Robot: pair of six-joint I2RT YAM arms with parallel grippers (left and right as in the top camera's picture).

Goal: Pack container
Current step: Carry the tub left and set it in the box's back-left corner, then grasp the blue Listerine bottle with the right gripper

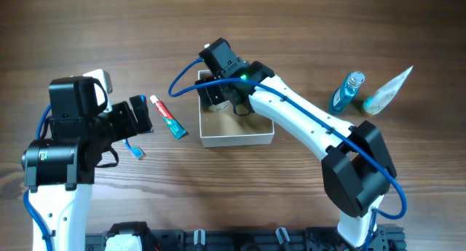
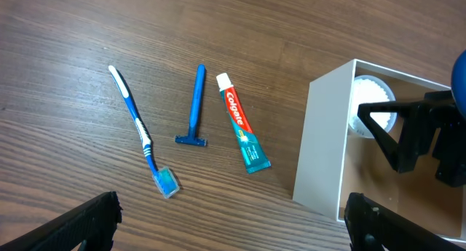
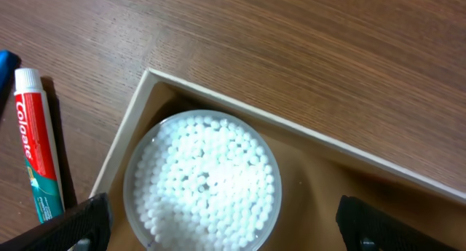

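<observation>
The container (image 1: pixel 237 140), a shallow white-walled box lined in tan card, sat near the middle of the worktop (image 1: pixel 291 33), a little toward its far edge. The right end effector (image 3: pixel 223 207) hung over it with fingers spread wide, gripping nothing. A round jar of white cotton swabs (image 3: pixel 200 182) rested in a corner of the box below. The left end effector (image 2: pixel 233 204) (equally wide open and empty) hovered toward the left edge above a toothbrush (image 2: pixel 142 131), a blue razor (image 2: pixel 195 109) and a Colgate tube (image 2: pixel 242 131), all lying on the wood beside the box. A blue bottle (image 1: pixel 348 91) and a pale tube (image 1: pixel 386 91) were toward the right edge, well apart from it.
</observation>
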